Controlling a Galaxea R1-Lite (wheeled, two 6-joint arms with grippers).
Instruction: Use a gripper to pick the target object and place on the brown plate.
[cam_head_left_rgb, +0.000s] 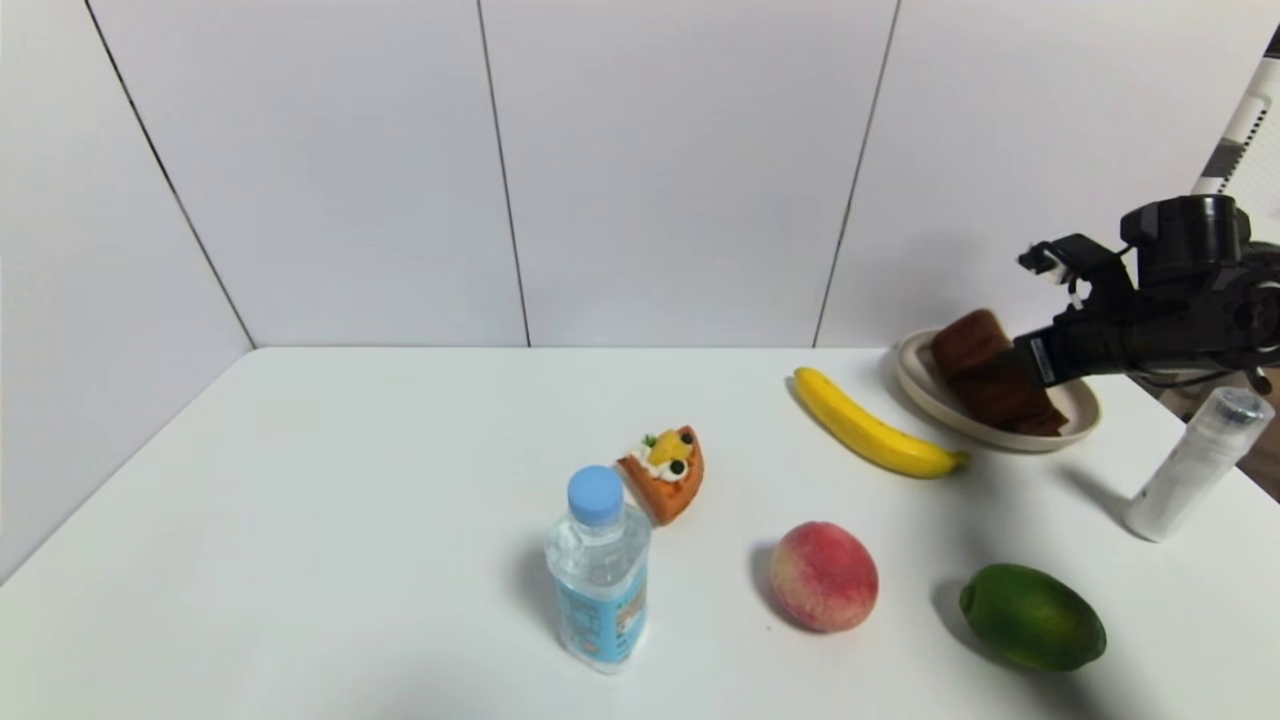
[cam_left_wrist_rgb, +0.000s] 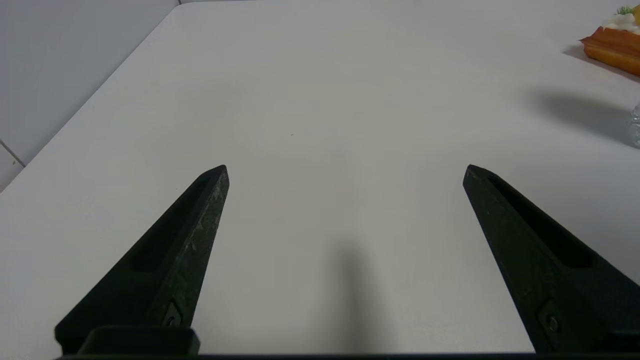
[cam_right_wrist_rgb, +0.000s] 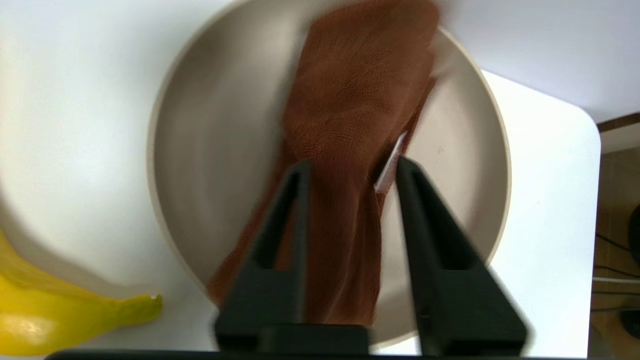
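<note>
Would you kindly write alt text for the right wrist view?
The right gripper has its two black fingers on either side of a brown folded cloth lying across a round tan plate on a white table. A banana tip lies beside the plate.
</note>
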